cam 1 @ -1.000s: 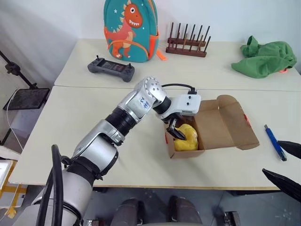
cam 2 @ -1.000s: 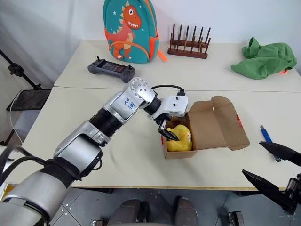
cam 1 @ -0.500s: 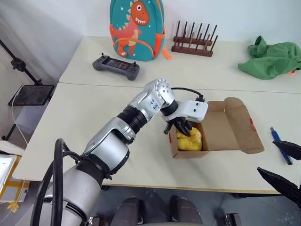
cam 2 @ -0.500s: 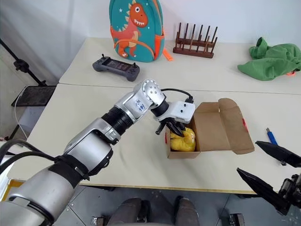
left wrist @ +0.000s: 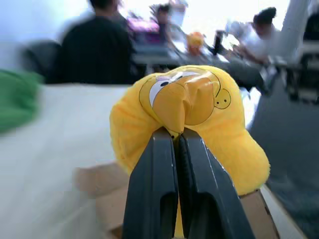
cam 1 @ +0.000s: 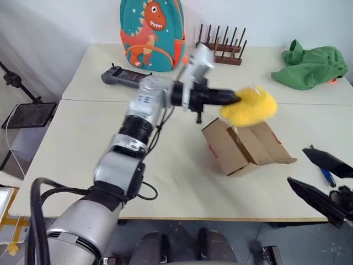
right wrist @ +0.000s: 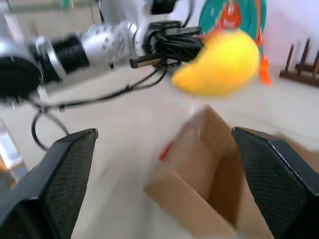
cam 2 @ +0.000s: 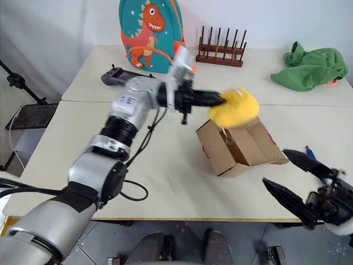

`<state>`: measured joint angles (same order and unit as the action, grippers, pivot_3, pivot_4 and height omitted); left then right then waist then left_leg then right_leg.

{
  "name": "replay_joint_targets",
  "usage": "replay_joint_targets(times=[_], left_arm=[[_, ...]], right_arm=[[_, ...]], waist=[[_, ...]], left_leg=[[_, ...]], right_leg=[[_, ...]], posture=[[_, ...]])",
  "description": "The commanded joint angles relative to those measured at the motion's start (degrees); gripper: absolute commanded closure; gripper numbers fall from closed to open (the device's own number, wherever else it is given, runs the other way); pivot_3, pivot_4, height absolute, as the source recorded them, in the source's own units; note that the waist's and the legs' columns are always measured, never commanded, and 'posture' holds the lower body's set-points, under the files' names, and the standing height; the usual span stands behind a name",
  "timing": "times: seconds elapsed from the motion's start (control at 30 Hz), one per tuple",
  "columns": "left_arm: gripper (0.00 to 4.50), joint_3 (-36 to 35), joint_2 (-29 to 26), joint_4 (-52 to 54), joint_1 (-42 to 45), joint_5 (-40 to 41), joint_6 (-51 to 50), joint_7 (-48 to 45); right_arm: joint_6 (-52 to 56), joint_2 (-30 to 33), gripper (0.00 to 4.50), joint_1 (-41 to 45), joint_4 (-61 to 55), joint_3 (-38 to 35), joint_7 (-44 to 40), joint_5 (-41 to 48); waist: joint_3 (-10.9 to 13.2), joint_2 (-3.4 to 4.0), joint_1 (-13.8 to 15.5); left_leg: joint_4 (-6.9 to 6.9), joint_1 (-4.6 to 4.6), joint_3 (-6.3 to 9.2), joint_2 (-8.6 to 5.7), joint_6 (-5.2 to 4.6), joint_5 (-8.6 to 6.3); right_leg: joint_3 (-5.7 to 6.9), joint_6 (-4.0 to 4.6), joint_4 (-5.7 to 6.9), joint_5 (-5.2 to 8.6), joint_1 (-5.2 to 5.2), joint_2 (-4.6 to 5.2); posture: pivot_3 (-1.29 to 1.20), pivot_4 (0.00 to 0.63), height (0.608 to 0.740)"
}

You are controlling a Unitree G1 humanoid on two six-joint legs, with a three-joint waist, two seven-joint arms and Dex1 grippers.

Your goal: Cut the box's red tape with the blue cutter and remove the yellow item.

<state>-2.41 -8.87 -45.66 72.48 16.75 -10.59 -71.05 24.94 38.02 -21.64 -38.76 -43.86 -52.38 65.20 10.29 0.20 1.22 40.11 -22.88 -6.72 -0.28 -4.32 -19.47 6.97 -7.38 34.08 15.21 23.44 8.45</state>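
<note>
Yellow and soft, the yellow item [cam 1: 249, 105] hung in the air above the box [cam 1: 242, 144], pinched at one edge by the left gripper [cam 1: 229, 98], whose two black fingers [left wrist: 154, 189] were clamped tight together on the plush. In the left wrist view the lump bulged around and beyond the fingertips, with a printed face showing on its surface. The box lay open on the pale table [cam 1: 83, 160] directly beneath the item, tilted onto a lower edge with its flaps spread, and a small patch of the red tape [cam 1: 212, 150] showed on the side facing the camera. The right gripper [cam 2: 289, 179] waited low at the near right of the table, its fingers spread wide apart and holding nothing, pointing toward the box. The blue cutter [cam 1: 327, 177] lay on the table near the right edge, partly hidden behind that gripper and well apart from the box.
</note>
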Motion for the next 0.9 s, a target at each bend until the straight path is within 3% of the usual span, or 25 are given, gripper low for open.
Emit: replay_joint_targets(times=[0.03, 0.13, 0.27, 0.43, 0.53, 0.7, 0.9], left_arm=[[4.46, -4.3, -4.0, 6.9, -5.8, 1.7, 0.9, 5.8], [4.46, -8.0, -10.3, 14.5, -15.6, 1.7, 0.3, 11.0], [4.46, -11.3, -17.1, 27.1, -31.7, 1.1, -6.4, 19.0], [4.46, -14.0, -19.8, 42.1, -49.2, 3.6, -12.4, 24.2], [3.79, -13.0, -20.0, 44.7, -51.8, 3.5, -14.1, 25.5], [2.17, -13.5, -19.8, 47.0, -51.0, 5.3, -13.3, 26.4], [0.27, -14.5, -25.9, 45.4, -51.5, 6.1, -10.4, 22.2]], right_arm=[[-2.2, -1.1, 0.0, 4.7, 1.6, 6.0, 0.3, -2.3], [-4.6, -2.9, 0.0, 10.6, 4.4, 13.1, -1.1, -6.5], [-6.8, -0.8, 0.0, 15.1, 10.1, 21.2, -7.3, -14.5], [-14.6, -1.9, 0.0, 20.0, 19.6, 26.5, -13.5, -22.4], [-17.5, -2.0, 0.0, 20.5, 21.6, 27.1, -15.0, -24.5], [-18.9, -2.4, 0.0, 21.3, 22.5, 25.4, -13.3, -24.6], [-19.3, -1.0, 0.0, 20.3, 22.0, 23.4, -12.8, -24.6]], waist=[[0.0, 0.0, 0.1], [0.0, -0.01, -0.2], [0.0, -0.02, -0.2], [0.0, -0.05, 0.6], [0.0, -0.1, 1.2], [0.0, -0.09, 0.3], [0.0, -0.07, -0.6]], left_leg=[[-0.01, 0.02, 0.0, -0.02, 0.0, 0.04], [0.0, 0.06, -0.02, -0.04, 0.0, 0.04], [-0.02, 0.09, -0.06, -0.05, 0.01, 0.04], [0.06, 0.12, 0.04, -0.16, -0.04, 0.01], [0.08, 0.13, 0.26, -0.21, -0.04, 0.02], [-0.07, 0.65, 0.24, -0.16, 0.48, -0.27], [-0.13, 0.73, 0.15, 0.07, 0.44, -0.21]], right_leg=[[-0.01, 0.0, 0.0, 0.0, -0.02, 0.0], [-0.06, 0.0, 0.11, 0.0, -0.01, 0.0], [-0.07, 0.0, 0.17, 0.0, 0.0, -0.03], [-0.08, 0.0, 0.21, -0.01, -0.11, 0.06], [-0.06, 0.01, 0.13, -0.01, -0.29, 0.1], [-0.08, 0.01, 0.0, -0.01, -0.76, 0.11], [0.03, 0.16, 0.02, 0.08, -0.73, -0.08]], posture=[[0.0, 0.15, 0.74], [0.0, 0.15, 0.74], [0.0, 0.15, 0.74], [0.0, 0.15, 0.74], [0.0, 0.15, 0.74], [0.0, 0.15, 0.74], [0.0, 0.15, 0.74]])
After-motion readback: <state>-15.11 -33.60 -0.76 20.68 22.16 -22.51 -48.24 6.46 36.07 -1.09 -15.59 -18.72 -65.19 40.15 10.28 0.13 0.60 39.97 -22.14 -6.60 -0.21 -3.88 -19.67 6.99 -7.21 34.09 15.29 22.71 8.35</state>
